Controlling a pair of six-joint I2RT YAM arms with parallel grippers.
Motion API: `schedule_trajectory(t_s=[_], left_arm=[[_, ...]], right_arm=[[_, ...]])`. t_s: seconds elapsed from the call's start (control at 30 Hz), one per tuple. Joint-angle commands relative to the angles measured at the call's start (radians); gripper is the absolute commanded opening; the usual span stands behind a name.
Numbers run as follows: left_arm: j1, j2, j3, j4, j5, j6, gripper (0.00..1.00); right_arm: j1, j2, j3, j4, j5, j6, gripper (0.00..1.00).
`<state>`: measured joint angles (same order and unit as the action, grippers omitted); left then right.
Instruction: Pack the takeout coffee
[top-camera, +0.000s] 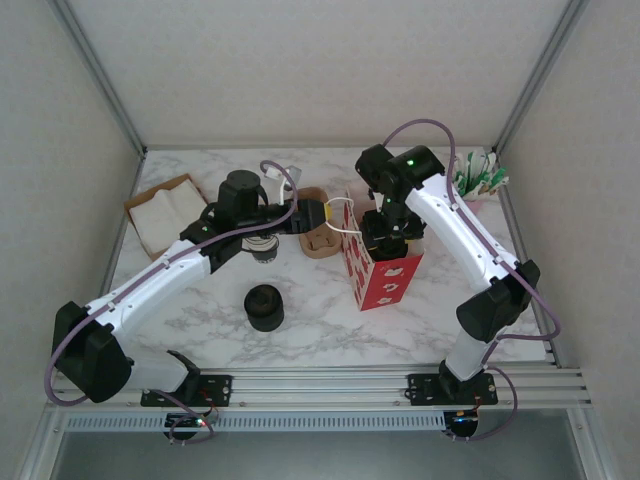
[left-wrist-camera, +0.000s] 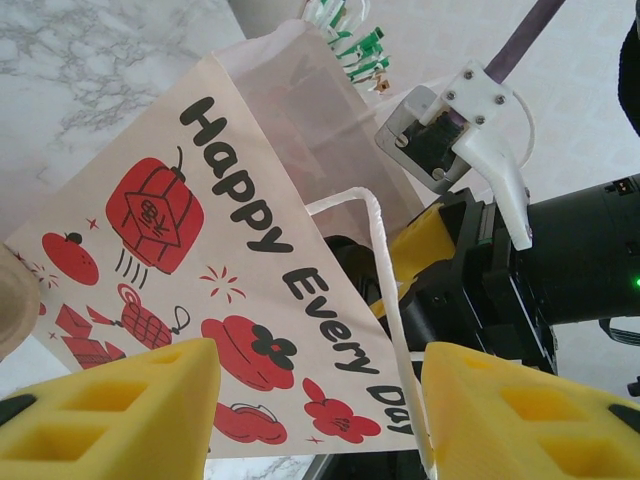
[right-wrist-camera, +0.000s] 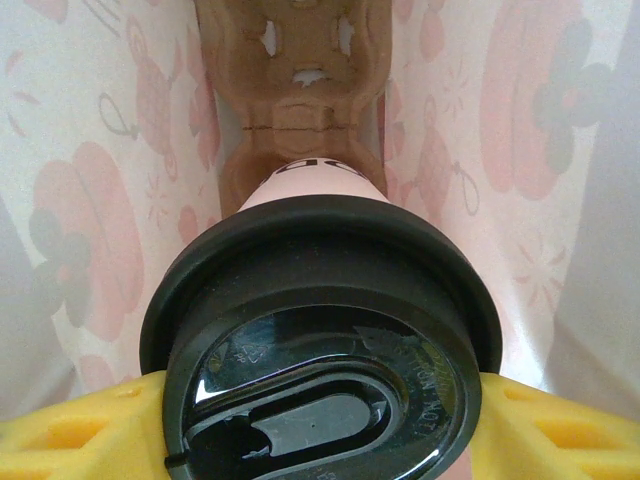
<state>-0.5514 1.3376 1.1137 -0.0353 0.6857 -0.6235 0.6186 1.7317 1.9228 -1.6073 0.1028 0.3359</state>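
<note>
Okay, your right claw (right-wrist-camera: 320, 445) is pinching the takeout coffee (right-wrist-camera: 320, 330). One yellow finger sits on each side just below the black lid, lid facing up at the wrist camera, with a bit of cream cup wall showing past the rim. The cup is down inside the mouth of the red-and-white bag (top-camera: 385, 280). The bag walls are close on both sides in the right wrist view, with the print showing through pale pink. Beyond the cup, between those walls, there's a brown moulded carrier (right-wrist-camera: 300, 70); can't tell if the cup touches it. From the top, your right arm comes over the back of the bag and points down into it. Your left claw (left-wrist-camera: 315, 400) is spread, fingers clearly apart, facing the bag's "Happy Every Day" side. The white handle cord (left-wrist-camera: 385, 290) runs down between the fingers, nearer the one on the right of that view; contact unclear. In the top view the left claw sits just left of the bag's top edge, above a brown cardboard tray (top-camera: 320, 240) lying on the marble worktop (top-camera: 330, 335). A black lid stack (top-camera: 264, 307) stands nearer the arm bases, well apart from the bag. Green-and-white packets (top-camera: 480, 180) are at the far right corner, and a brown paper with white napkins (top-camera: 165, 212) is at the far left.
</note>
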Motion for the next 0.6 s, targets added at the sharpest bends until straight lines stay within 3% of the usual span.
schedule_trajectory(t_s=[0.0, 0.57], left_arm=[[0.01, 0.006, 0.017, 0.019, 0.021, 0.023, 0.55], [0.017, 0.017, 0.016, 0.02, 0.022, 0.03, 0.55]], right_arm=[[-0.006, 0.012, 0.003, -0.178, -0.015, -0.007, 0.69], [-0.006, 0.02, -0.002, -0.168, -0.024, -0.009, 0.68]])
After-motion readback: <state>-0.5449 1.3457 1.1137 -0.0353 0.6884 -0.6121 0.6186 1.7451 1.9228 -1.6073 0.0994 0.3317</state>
